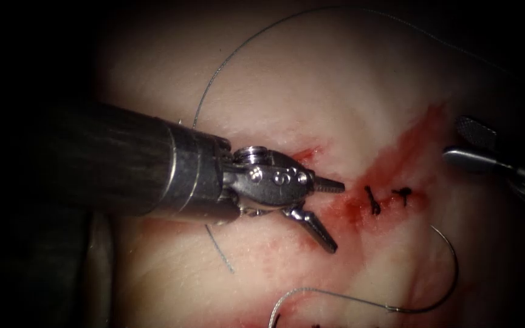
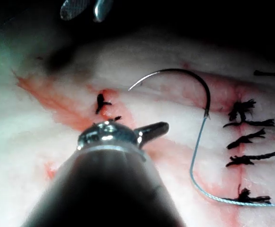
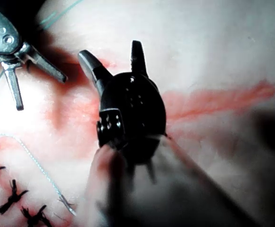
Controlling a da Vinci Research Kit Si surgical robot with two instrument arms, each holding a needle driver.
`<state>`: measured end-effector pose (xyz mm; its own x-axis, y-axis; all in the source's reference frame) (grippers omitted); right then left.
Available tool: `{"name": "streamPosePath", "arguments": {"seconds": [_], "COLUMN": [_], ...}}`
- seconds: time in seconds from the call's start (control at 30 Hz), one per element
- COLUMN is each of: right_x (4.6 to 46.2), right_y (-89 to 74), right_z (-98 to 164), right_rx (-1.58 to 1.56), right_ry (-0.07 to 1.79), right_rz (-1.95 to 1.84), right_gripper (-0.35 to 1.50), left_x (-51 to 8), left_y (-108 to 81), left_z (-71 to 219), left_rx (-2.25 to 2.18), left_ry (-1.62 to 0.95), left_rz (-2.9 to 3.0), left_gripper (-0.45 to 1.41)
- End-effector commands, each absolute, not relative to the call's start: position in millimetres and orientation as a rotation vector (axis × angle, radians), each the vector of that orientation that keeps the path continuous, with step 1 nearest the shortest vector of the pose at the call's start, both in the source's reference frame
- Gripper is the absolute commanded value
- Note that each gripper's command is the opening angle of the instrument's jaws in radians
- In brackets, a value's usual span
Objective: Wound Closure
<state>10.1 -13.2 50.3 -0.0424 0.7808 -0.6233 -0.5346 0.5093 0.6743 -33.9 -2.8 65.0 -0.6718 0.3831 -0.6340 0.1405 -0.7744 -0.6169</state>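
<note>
- The right tool is cut off by the endoscope view's right edge, its shaft lost in shadow.
- The thread runs behind the left tool.
- The thread's near stretch leaves the picture.

Free curved needle flat on tissue

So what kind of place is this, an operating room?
More likely a suturing practice bench. The left gripper and right gripper hang open, holding nothing, over tissue with a stitched cut. The needle lies loose on the tissue.
</note>
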Motion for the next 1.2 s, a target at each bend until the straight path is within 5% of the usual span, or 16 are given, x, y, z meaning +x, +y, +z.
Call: {"name": "streamPosePath", "arguments": {"seconds": [0.03,0.33,0.6,0.83,1.2], "right_x": [11.3,11.1,10.7,10.5,10.4], "right_y": [-13.4,-13.1,-12.8,-12.7,-12.6], "right_z": [50.5,50.2,50.0,49.6,49.5], "right_rx": [0.257,0.256,0.253,0.257,0.255], "right_ry": [1.208,1.207,1.206,1.204,1.204], "right_rz": [1.080,1.078,1.070,1.071,1.066], "right_gripper": [0.71,0.69,0.71,0.74,0.74], "left_x": [-35.5,-43.7,-47.4,-48.8,-50.8], "left_y": [-3.7,-6.1,-2.0,-1.9,-4.0], "left_z": [65.8,69.8,73.0,76.1,76.6], "left_rx": [-1.194,-1.140,-1.350,-1.447,-1.625], "left_ry": [-1.021,-1.124,-0.754,-0.583,-0.608], "left_rz": [2.579,2.632,3.161,3.404,3.398], "left_gripper": [0.30,0.22,0.47,0.91,0.74]}}
